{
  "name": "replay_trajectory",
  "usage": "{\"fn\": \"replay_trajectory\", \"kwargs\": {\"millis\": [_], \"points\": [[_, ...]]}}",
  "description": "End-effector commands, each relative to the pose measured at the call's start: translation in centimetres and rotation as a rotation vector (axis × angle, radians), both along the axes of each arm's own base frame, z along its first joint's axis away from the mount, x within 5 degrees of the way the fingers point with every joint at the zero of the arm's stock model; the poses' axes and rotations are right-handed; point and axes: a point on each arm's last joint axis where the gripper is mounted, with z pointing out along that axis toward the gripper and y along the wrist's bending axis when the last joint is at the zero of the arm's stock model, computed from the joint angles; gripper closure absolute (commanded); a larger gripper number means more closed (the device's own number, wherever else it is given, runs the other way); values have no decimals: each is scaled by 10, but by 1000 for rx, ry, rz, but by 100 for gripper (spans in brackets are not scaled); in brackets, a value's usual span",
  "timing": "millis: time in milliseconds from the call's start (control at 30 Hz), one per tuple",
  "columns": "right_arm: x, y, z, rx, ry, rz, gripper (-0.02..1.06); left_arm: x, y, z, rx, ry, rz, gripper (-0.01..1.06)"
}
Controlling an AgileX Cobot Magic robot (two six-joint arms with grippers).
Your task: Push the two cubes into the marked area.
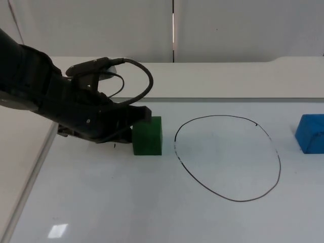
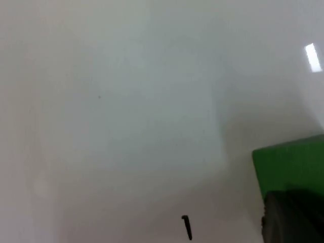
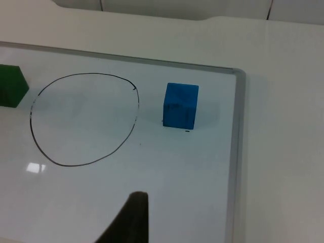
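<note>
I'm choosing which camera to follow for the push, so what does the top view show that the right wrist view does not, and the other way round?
Top view alone: the left gripper set against the green cube's side away from the drawn circle, and the grey partition wall behind the table.
Right wrist view alone: the whiteboard's corner frame beside the blue cube, and a black fingertip of the right gripper, which waits off the cubes.
Both: the two cubes outside the circle, one on each side of it.
</note>
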Motion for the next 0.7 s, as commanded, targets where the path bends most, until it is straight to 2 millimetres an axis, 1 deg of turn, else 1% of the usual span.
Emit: {"fn": "replay_trajectory", "kwargs": {"millis": [0, 233, 633, 667], "points": [[-1, 0, 0, -2, -10, -4, -1, 0, -3, 1, -17, -1, -5, 105], [-1, 0, 0, -2, -10, -4, -1, -2, -8, 2, -41, -5, -43, 105], [-1, 0, 0, -2, -10, -4, -1, -2, -8, 2, -39, -9, -52, 105], [-1, 0, 0, -2, -10, -4, -1, 1, -8, 4, -36, -20, -51, 105]]}}
